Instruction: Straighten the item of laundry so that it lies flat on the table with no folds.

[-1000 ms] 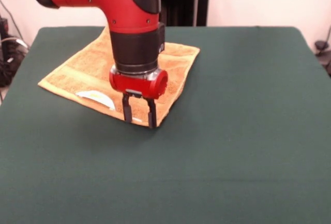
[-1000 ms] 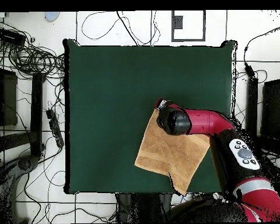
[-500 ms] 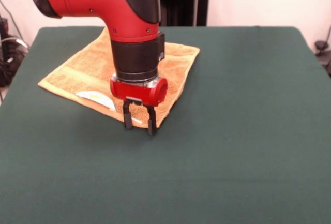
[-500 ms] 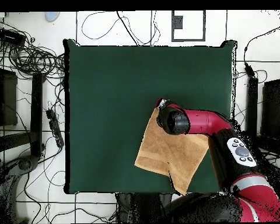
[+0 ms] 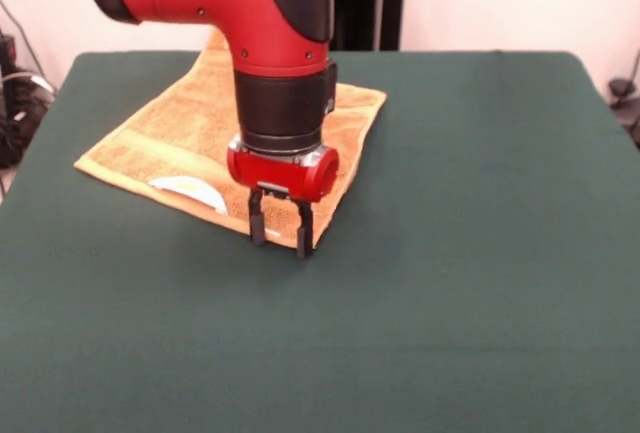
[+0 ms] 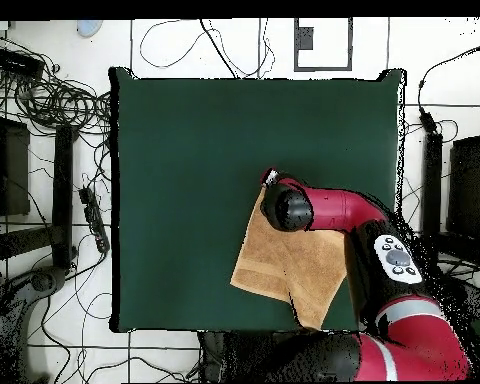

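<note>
We see a dark green table (image 5: 450,283) with the towel (image 5: 170,128) lying on the robot's side of it. Nearest us, the gripper (image 5: 281,236) stands at the towel's near corner, fingers (image 5: 304,239) parted and pointing down, holding nothing. The cloth stretches away behind and beside it. A white label (image 5: 190,190) with yellow print lies just beside; we cannot read it.
</note>
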Tool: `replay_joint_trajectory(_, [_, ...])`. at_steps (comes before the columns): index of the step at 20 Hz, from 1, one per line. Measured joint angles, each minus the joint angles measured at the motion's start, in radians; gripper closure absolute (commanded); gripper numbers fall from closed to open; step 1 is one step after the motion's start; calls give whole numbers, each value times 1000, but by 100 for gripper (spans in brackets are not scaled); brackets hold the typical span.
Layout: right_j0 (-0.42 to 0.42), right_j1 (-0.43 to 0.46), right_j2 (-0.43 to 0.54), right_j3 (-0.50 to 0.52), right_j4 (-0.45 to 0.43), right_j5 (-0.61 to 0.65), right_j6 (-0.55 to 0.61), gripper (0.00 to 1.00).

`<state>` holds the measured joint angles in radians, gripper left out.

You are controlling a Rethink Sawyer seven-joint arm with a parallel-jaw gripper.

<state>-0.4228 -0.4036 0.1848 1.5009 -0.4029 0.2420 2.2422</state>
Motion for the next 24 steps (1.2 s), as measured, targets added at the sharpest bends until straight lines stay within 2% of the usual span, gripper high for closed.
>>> replay_joint_trajectory(6, [50,-54,-31,30,53,0,0,0])
replay_joint_trajectory(10, [86,-122,-54,71,97,0,0,0])
replay_joint_trajectory(15, [92,-173,-63,95,131,0,0,0])
replay_joint_trajectory(24, [85,-165,-74,84,141,-3,0,0])
